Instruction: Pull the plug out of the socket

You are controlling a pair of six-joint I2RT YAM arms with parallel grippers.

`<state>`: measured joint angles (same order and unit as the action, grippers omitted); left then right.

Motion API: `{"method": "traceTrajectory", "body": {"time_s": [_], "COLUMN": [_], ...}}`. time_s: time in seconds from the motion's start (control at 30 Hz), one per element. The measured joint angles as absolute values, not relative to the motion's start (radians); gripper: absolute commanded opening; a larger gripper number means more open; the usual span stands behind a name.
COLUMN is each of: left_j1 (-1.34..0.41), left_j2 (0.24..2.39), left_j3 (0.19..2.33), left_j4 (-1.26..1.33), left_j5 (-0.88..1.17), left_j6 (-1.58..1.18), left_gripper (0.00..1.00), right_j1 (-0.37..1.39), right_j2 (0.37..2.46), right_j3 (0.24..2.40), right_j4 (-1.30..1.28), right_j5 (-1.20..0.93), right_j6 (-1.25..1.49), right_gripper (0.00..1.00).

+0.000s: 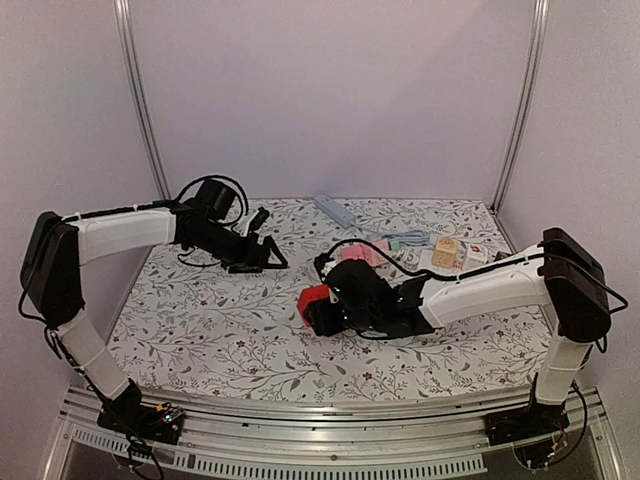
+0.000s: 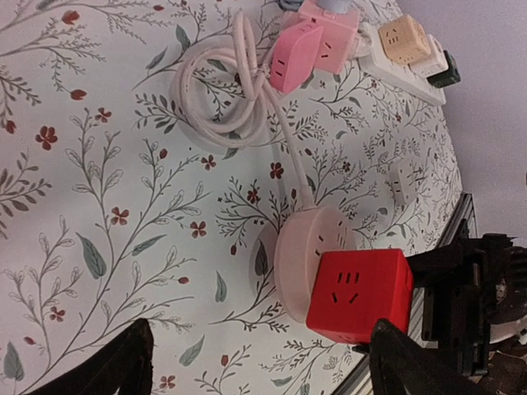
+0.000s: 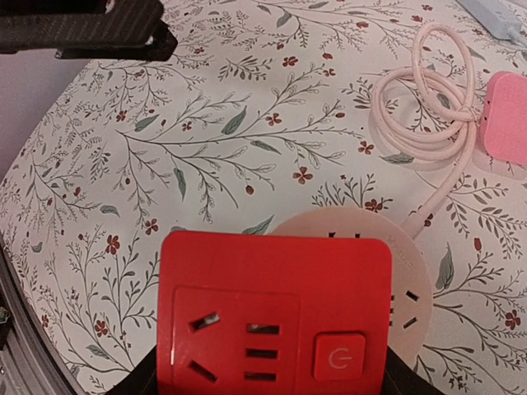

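A: Where do we find the plug?
B: We see a red cube plug (image 3: 276, 317) seated on a round, pale pink socket (image 3: 409, 288). Both are near the middle of the desk (image 1: 200, 330), which wears a cloth printed with leaves and small red flowers. The cube's upper face shows outlet slots and a red power button.
A: And what do we make of the right gripper (image 1: 322, 310)?
B: It reaches in from the right side. Its jaws are clamped on the red cube plug, one dark finger against each side.
A: The left gripper (image 1: 268, 258)?
B: We find it held over the desk, to the left of the socket and well apart from it. Its jaws stand wide apart with nothing between them.
A: What else do we see around the socket?
B: A pale cable (image 2: 222, 90) runs from the socket into a loose coil. Beside the coil lies a pink cube adapter (image 2: 317, 37). Next to that is a white power strip (image 2: 408, 74) carrying a beige cube (image 2: 403, 37). A grey-blue power strip (image 1: 335, 210) lies at the far edge.
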<state>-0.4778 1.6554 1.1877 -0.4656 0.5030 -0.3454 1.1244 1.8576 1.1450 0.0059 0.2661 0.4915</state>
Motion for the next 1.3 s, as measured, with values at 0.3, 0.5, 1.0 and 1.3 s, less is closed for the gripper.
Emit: {"method": "traceTrajectory", "body": {"time_s": [0.3, 0.5, 1.0, 1.3], "left_j1": [-0.488, -0.536, -0.555, -0.562], "left_j2": [1.802, 1.855, 1.887, 1.912], "left_j3": [1.241, 1.255, 1.267, 1.269], "left_j4": [-0.493, -0.494, -0.466, -0.462], "left_j5": [0.607, 0.676, 0.839, 0.878], "left_j6": [-0.385, -0.413, -0.481, -0.499], "left_gripper": [0.85, 0.79, 0.61, 0.58], "right_j1": [1.148, 1.174, 1.200, 1.219], "right_j2": [1.801, 1.787, 1.787, 1.787], "right_j3": [1.098, 1.098, 1.100, 1.100], "right_j4": [0.101, 0.120, 0.120, 0.120], "right_j5": [0.265, 0.270, 0.286, 0.305], "right_j6": [0.424, 0.389, 0.347, 0.324], "right_gripper": [0.33, 0.33, 0.32, 0.31]}}
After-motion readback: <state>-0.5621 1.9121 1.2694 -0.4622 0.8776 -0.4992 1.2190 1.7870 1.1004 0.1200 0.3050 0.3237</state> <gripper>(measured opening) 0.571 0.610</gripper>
